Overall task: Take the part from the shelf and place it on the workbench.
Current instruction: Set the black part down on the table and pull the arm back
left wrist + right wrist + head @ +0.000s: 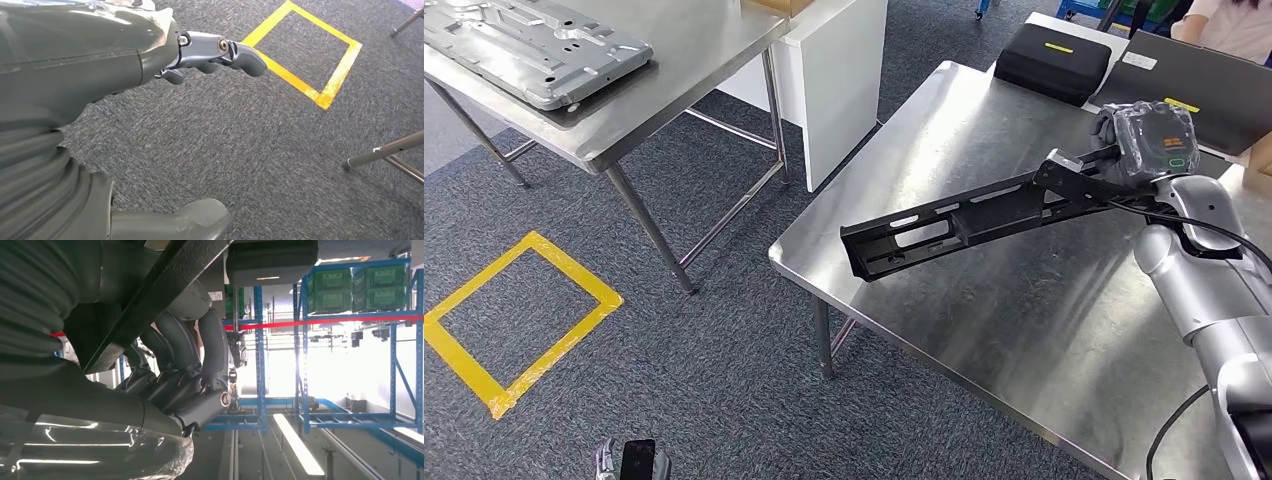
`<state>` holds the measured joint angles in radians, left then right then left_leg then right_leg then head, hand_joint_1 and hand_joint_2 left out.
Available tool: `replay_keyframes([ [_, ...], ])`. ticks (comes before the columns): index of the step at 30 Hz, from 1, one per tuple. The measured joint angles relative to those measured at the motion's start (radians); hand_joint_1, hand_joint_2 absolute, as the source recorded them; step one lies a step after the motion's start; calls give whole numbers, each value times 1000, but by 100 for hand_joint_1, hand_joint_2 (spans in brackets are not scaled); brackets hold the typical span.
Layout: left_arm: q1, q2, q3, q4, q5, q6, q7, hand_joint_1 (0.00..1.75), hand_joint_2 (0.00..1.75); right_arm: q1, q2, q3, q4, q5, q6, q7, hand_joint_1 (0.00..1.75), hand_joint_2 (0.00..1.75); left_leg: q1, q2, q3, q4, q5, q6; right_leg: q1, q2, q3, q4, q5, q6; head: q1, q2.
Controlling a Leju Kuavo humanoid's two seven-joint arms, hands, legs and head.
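The part is a long black slotted bracket [964, 222] held out over the steel workbench [1044, 330], its free end toward the bench's near left corner. My right hand [1124, 150] grips its far end, fingers wrapped around it; in the right wrist view the curled fingers [185, 375] close around the black bar [165, 285]. My left hand [210, 55] hangs low over the carpet, fingers apart and holding nothing; it also shows at the head view's lower edge [631, 462].
A second steel table [624, 110] at the far left carries a grey metal plate [534, 45]. A black case [1052, 60] and a dark panel [1194, 95] lie at the workbench's far end. A yellow tape square [509, 320] marks the carpet. A person [1229, 20] stands behind.
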<state>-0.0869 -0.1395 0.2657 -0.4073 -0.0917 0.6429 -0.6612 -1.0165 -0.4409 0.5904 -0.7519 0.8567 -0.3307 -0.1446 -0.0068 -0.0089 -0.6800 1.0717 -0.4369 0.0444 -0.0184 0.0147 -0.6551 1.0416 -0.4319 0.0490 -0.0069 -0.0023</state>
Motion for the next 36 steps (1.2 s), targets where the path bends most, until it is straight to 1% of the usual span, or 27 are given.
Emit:
replay_keyframes([
  [4,-13,5,0,43,25,-35,14,0,175,0,2,0,0,0,-2,3,152,175,0,0,0,0,0,0,0,0,0,0,0,0,0,0],
  [8,-25,15,-6,84,13,-94,49,0,175,0,7,2,0,3,-7,8,152,175,0,0,0,0,0,0,0,0,0,0,0,0,0,0],
  [12,-28,20,-16,105,6,-123,68,0,175,0,8,6,0,4,-11,14,152,175,0,0,0,0,0,0,0,0,0,0,0,0,0,0],
  [22,-34,25,-34,118,3,-145,99,0,175,4,6,7,-1,9,-12,26,152,175,0,0,0,0,0,0,0,0,0,0,0,0,0,0],
  [36,-36,31,-48,121,2,-148,110,0,175,7,4,7,-1,21,-11,36,152,175,0,0,0,0,0,0,0,0,0,0,0,0,0,0],
])
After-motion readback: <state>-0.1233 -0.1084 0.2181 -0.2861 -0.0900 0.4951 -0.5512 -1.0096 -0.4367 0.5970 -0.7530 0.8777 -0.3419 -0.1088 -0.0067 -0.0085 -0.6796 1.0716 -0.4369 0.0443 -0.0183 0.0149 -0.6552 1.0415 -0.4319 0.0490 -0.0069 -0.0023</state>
